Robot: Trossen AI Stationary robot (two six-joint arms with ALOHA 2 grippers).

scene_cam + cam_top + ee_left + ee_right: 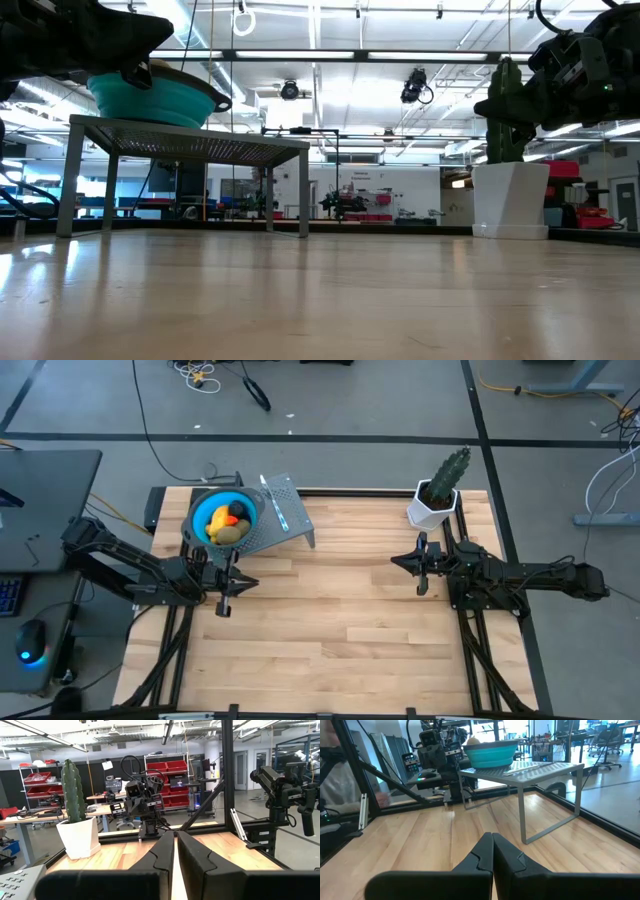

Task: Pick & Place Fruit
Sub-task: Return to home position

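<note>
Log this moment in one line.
fruit in blue bowl on shelf | left gripper shut by shelf | right gripper shut near cactus

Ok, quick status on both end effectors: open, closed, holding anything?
Left end effector: closed, holding nothing.
Right end effector: closed, holding nothing.

A grey mesh shelf (296,530) stands at the far left of the wooden table (340,620). It carries a blue strainer bowl (197,518) and, just beside it, a thin pale knife (275,503). A cactus (450,472) in a white pot (428,512) stands at the far right corner. Cables (195,372) lie on the floor beyond.
</note>
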